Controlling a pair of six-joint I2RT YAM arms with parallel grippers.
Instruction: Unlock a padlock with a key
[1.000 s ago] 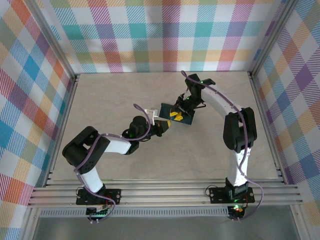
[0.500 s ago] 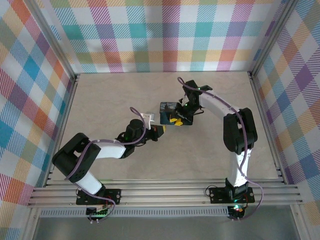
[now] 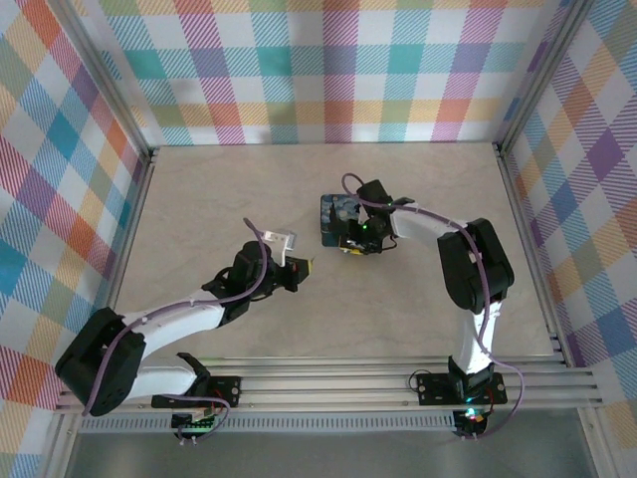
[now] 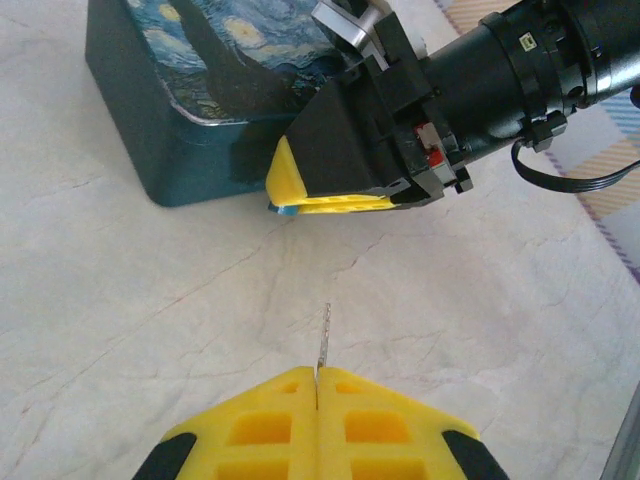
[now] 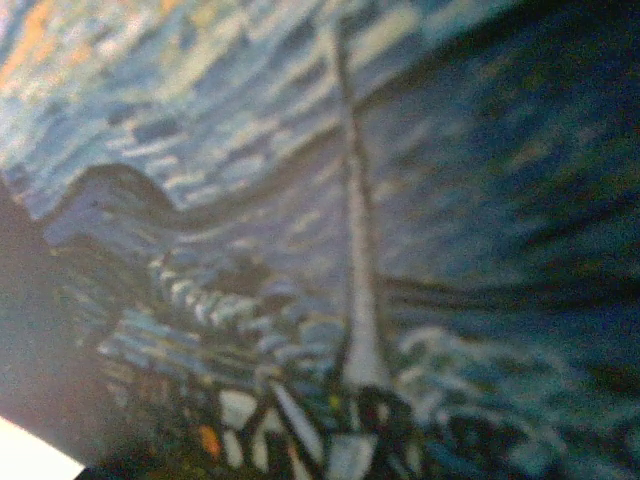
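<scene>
Heads up, your left gripper (image 4: 317, 374) has its 2 yellow fingers pressed tight together w/ a thin silvery metal key (image 4: 322, 340) pinched in the seam, so only the blade pokes out front. Makes sense imo: held by the head, the whole blade is free to go into a keyhole. Blade's long axis runs straight on along the gripper's reach, tip pointing away from the wrist cam toward the dark blue rectangular tin box with the starry-night print (image 4: 170, 110). It's edge-on to the cam, so can't read the teeth. It hangs over the pale marbled tabletop (image 4: 140, 300), near the box but apart from it. Your right gripper (image 4: 300, 192) is down at the box's near edge, prob to steady things while the key comes in. That claw is prob clamped on smth, can't tell what, 1 yellow pad hides the rest. Padlock itself I can't pick out for sure. There's a silvery metal bit (image 4: 345, 18) by the right wrist atop the box, might be it, might not. I'd call this the line-up step, key not in any lock yet afaict.
</scene>
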